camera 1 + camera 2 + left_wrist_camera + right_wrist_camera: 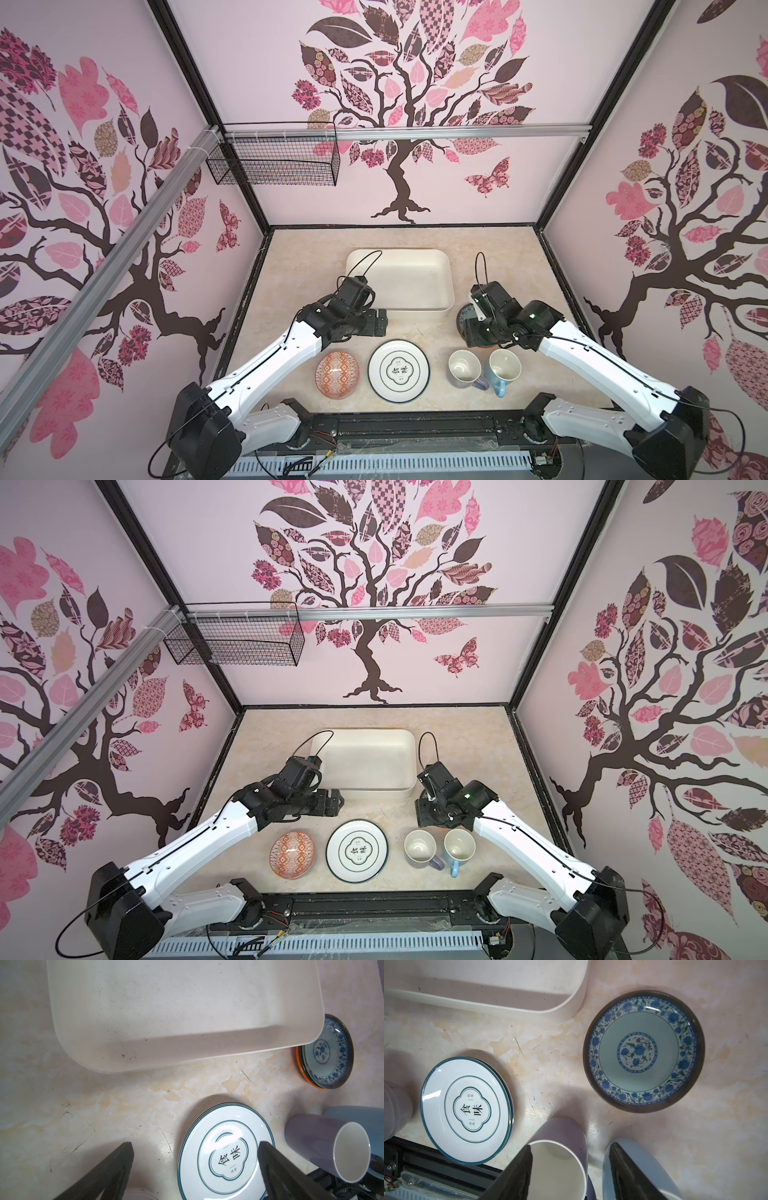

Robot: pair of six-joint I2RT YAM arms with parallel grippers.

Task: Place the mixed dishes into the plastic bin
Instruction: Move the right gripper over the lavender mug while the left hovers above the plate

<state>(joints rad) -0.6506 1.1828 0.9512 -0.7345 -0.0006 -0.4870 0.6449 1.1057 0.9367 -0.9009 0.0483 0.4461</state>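
The cream plastic bin (415, 286) (374, 766) stands empty at the middle back. In both top views a row lies along the front: orange-patterned bowl (337, 375), white plate with black characters (399, 376), lavender mug (463, 368) and light-blue mug (503, 368). The teal patterned plate (643, 1051) lies right of the bin, stacked on the orange/black plate (300, 1068). My left gripper (380, 322) (195, 1144) hangs open by the bin's front left corner. Over the teal plate's near edge my right gripper (471, 332) (571, 1146) is open and holds nothing.
A black wire mesh basket (274, 162) hangs on the back left rail, high above the table. Walls close the table in at the left, back and right. A black rail (415, 428) runs along the front edge between the arm bases.
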